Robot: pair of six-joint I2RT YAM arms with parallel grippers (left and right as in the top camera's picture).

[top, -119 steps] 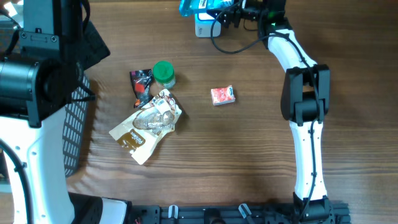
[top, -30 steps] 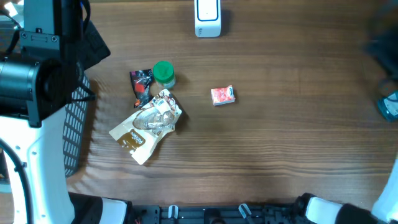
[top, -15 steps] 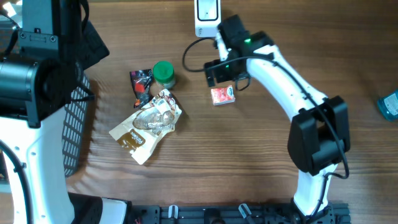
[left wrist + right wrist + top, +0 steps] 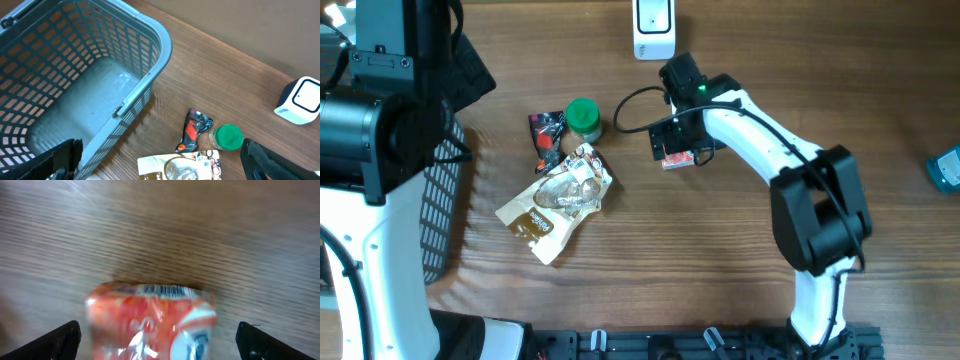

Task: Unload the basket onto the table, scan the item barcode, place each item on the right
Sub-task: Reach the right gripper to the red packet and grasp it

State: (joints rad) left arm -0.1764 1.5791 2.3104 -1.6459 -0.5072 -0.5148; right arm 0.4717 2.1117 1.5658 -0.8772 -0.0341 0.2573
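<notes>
Right pincer (image 4: 676, 150) hangs low over the red packet (image 4: 682, 159) near the middle of the bench (image 4: 740, 270), its jaws spread wide on either side of the packet and gripping nothing. From the right wrist camera I see the packet lying flat on the wood between the two fingertips, blurred, with a barcode (image 4: 161, 290) printed along its far edge. Whether a finger touches the packet I cannot tell. The white scanner (image 4: 653, 25) stands at the far edge of the bench, apart from the packet. Left pincer (image 4: 160, 167) is also wide apart and empty, held high above the grey basket (image 4: 150, 55) on the left side. Between basket and packet I see a green-lidded jar (image 4: 583, 117), a dark wrapper (image 4: 546, 138) just beside it, and a crumpled snack bag (image 4: 555, 195) touching the wrapper's lower end. A teal item (image 4: 945, 168) lies at the right edge.
</notes>
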